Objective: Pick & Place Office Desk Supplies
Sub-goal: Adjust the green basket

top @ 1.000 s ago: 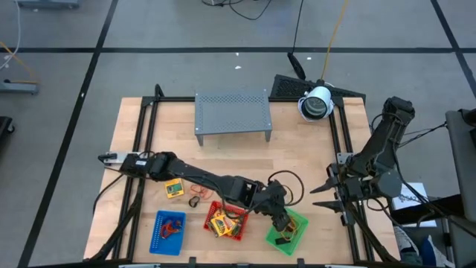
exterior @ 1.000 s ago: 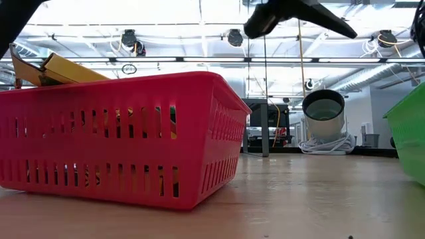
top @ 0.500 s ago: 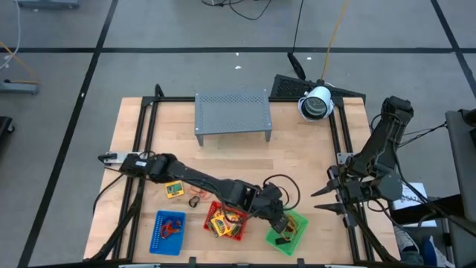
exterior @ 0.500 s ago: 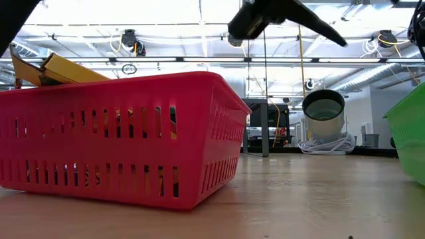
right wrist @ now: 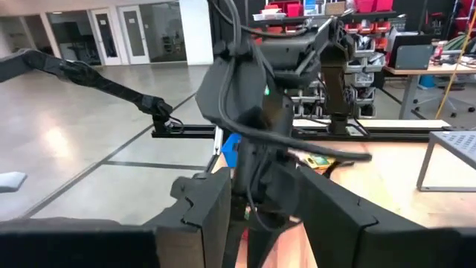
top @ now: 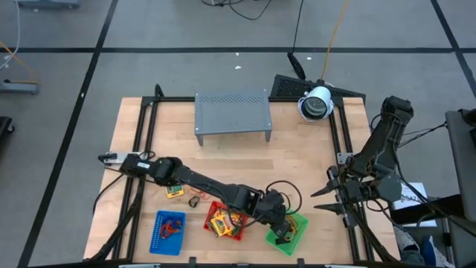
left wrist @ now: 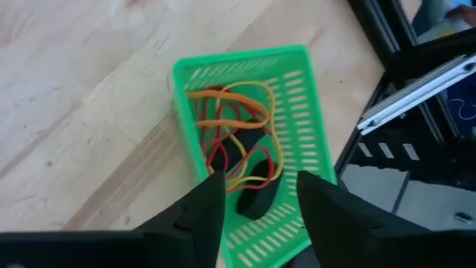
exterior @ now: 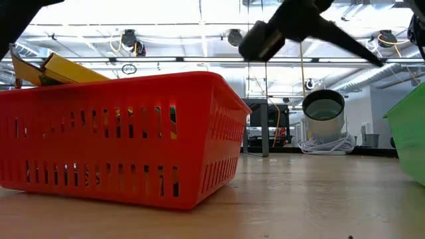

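My left gripper (top: 280,229) hangs open over the green mesh tray (top: 296,223) near the table's front edge, its fingers pointing slantwise down. In the left wrist view the gripper (left wrist: 260,181) stands above orange, red and yellow rubber-band loops (left wrist: 234,119) and a dark clip (left wrist: 253,202) on the tray's floor; whether the fingers touch them, I cannot tell. The red tray (top: 225,222) holds yellow packets (exterior: 56,68). One packet (top: 175,192) and one band loop (top: 195,201) lie on the wood. My right gripper (top: 318,199) waits open over the table's right side.
A blue tray (top: 169,231) with red bands sits at the front left. The grey perforated rack (top: 232,113) stands at the back, with a white camera (top: 317,103) at the back right. Black frame rails (top: 143,149) run along both sides; bare wood lies in the middle.
My left gripper has sunk and gone a little toward the table's near edge, down over the green tray, and its wrist has rolled. The trays and loose items have stayed where they were.
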Controlling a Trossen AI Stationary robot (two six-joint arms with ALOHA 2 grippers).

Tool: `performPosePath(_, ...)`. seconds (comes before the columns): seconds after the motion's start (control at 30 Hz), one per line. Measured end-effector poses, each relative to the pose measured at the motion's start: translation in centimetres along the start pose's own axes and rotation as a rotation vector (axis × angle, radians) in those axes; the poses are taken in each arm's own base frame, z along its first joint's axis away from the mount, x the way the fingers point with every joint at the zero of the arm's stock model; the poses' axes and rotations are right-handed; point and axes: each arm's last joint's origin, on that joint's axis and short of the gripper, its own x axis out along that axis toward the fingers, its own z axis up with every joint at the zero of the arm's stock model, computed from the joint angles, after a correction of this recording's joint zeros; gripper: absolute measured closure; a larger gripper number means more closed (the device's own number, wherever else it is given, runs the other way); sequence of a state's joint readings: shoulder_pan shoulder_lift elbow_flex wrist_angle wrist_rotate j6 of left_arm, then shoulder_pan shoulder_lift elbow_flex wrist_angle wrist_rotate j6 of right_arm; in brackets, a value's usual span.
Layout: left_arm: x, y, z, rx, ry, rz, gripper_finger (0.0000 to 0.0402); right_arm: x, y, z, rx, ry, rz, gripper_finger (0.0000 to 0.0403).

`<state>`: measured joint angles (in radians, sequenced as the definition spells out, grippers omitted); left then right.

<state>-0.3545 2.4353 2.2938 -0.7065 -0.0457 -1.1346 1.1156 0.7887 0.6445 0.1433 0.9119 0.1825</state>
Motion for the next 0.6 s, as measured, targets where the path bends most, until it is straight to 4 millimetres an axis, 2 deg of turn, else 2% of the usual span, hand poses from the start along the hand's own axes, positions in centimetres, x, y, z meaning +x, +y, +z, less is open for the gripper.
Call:
performPosePath(0.17,-0.4,-0.4,0.2,0.061,-0.017,-0.017,0.0273,0.0,0.0,-0.1,-0.005,0.005,-0.001,0.0261)
performPosePath(0.33,-0.3,-0.7,0.7,0.220,-0.038,-0.066,0.0287,0.0,0.0,-0.1,0.005,0.008,-0.002,0.0261)
performPosePath(0.47,-0.5,-2.0,1.3,0.471,-0.143,-0.177,0.0264,0.0,0.0,-0.1,0.004,0.008,-0.002,0.0261)
performPosePath(0.6,-1.5,-3.3,2.7,0.616,-0.248,-0.325,0.0218,0.3,-0.3,-0.1,0.000,0.011,-0.021,0.0261)
